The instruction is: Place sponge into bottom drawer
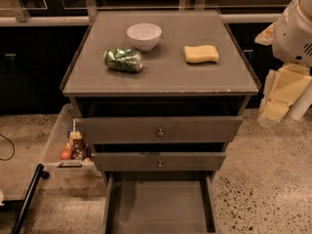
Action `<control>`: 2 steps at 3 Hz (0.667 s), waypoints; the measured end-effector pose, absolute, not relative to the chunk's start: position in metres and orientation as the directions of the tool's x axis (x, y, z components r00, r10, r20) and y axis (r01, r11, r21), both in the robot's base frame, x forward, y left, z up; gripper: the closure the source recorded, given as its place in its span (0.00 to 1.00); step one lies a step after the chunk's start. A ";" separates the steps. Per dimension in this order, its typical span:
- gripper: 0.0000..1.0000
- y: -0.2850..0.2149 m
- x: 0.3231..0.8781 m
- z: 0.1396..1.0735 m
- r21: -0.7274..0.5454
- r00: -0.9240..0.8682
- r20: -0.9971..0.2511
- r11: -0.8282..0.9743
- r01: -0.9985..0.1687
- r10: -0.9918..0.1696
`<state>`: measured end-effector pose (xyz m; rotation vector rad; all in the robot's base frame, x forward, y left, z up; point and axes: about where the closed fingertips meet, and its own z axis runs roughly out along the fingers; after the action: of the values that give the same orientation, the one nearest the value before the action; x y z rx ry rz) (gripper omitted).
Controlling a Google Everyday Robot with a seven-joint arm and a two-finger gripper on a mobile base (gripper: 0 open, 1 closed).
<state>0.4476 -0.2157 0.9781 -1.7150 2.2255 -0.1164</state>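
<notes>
The sponge (201, 53) is pale yellow on the grey tabletop (165, 77). The bowl (144, 35) is white, and the crumpled packet (123, 60) is shiny green. The bottom drawer (158, 204) is plain grey. At the right edge, beside the tabletop, the claw (280, 99) is pale yellow under a white arm (297, 28). The floor (263, 189) is pale with dark speckles.

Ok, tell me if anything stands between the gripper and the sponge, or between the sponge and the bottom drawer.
Only the two upper drawers, between the sponge and the bottom drawer. The gripper hangs right of the cabinet; only bare top lies between it and the sponge. The bowl and can sit left of the sponge. The bottom drawer is pulled open.
</notes>
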 end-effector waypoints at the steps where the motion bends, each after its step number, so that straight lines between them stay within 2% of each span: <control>1: 0.00 -0.216 0.448 0.978 -0.261 -0.222 -0.207 0.272 -0.926 -0.953; 2: 0.00 -0.212 0.477 0.966 -0.272 -0.187 -0.210 0.241 -0.932 -0.960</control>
<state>0.4767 -0.2115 0.9658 -1.7470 2.1866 -0.1177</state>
